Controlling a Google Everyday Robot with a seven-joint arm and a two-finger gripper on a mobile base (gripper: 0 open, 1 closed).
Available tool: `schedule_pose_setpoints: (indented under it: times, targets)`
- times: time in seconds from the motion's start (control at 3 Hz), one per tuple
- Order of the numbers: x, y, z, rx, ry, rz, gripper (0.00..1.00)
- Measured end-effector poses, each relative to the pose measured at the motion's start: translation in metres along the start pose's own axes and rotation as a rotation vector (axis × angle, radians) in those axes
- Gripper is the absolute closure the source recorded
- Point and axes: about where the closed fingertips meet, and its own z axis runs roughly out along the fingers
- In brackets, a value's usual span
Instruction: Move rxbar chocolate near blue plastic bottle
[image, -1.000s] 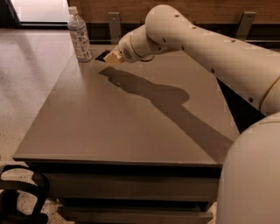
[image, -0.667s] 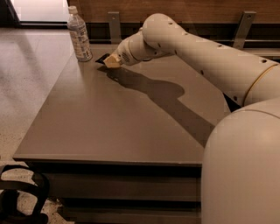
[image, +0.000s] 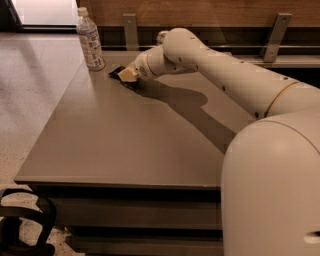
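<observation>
Gripper (image: 126, 75) is opening over the rxbar chocolate (image: 116, 72); only a flat, dark, shiny wrapper end pokes out. It's low over the table (image: 125, 150) near the far left corner. The blue plastic bottle (image: 90, 40) is upright nearby, not touching.

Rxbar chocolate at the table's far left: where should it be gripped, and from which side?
Probably across its width, from above: the rxbar chocolate lies flat on the table, offering no tall side. The end effector is at its right end; the blue plastic bottle stands upright close on its left.
</observation>
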Motion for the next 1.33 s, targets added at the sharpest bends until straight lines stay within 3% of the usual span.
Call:
schedule_pose_setpoints:
  times: [1.0,1.33]
  targets:
    - [0.0009,0.0059,0.007,-0.012,0.004,-0.001,0.13]
    - [0.0014,0.0077,0.0092,-0.016,0.005,-0.001,0.0]
